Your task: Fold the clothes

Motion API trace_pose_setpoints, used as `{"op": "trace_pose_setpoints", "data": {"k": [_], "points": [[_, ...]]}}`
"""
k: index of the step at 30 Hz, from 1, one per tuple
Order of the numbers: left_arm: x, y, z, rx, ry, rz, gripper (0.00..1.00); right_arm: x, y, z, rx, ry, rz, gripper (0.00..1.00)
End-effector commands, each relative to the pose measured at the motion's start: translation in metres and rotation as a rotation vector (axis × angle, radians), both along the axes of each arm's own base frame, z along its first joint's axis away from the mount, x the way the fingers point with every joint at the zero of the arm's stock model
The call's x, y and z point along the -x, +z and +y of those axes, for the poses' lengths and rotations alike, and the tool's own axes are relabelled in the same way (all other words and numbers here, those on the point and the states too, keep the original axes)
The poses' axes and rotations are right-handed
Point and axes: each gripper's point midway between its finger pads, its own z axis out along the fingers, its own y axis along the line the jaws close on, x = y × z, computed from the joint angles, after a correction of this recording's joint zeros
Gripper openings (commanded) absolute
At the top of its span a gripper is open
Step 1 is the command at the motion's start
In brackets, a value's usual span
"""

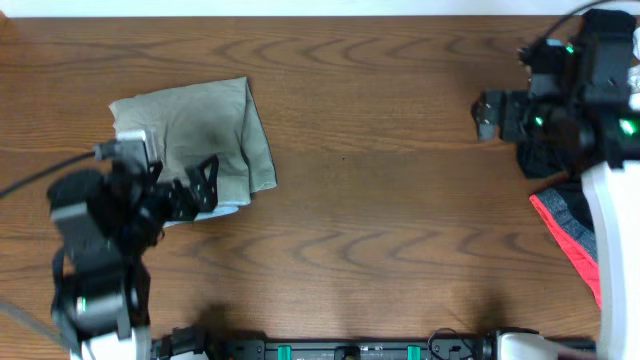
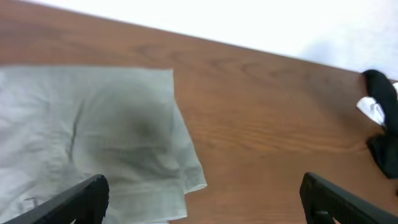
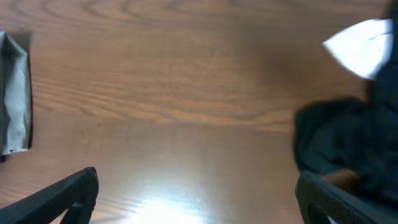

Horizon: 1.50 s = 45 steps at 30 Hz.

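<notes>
- Pale khaki-green shorts, folded into a compact rectangle, are lying flat on the left part of the wooden table.
- The left gripper is hanging over the folded shorts' near edge with its jaws spread wide and nothing between them.
- The right gripper is sitting at the far right of the table, well apart from the shorts, with its jaws likewise released and empty.
- A black garment is lying bunched beneath the right arm.
- A coral-pink garment is lying beside it at the right edge.
</notes>
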Motion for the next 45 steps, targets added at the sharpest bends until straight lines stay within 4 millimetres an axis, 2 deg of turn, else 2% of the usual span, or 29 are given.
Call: {"op": "trace_pose_setpoints", "data": {"k": [1,5,10,14,17,24,39,45], "points": [[0.028,0.024,-0.004,-0.071,-0.011,-0.105,0.98,0.034,0.030,-0.011,0.041,-0.054,-0.099,0.99],[0.062,0.032,-0.005,-0.122,0.023,-0.168,0.98,0.075,0.041,-0.008,0.043,-0.052,-0.204,0.99],[0.082,0.043,-0.005,-0.153,0.057,-0.246,0.98,0.129,0.038,-0.012,0.047,-0.096,-0.356,0.99],[0.085,0.041,-0.005,-0.153,0.057,-0.243,0.98,0.157,0.034,-0.011,0.046,-0.097,-0.411,0.99],[0.085,0.041,-0.005,-0.153,0.056,-0.239,0.98,0.180,0.025,-0.011,0.046,-0.097,-0.385,0.99],[0.085,0.041,-0.005,-0.152,0.056,-0.239,0.98,0.219,-0.016,-0.010,0.051,-0.093,-0.192,0.99],[0.085,0.041,-0.005,-0.153,0.056,-0.239,0.98,0.219,-0.016,-0.010,0.051,-0.092,-0.206,0.99],[0.085,0.041,-0.005,-0.153,0.056,-0.239,0.98,0.195,-0.011,-0.010,0.095,-0.054,-0.378,0.99]]}}
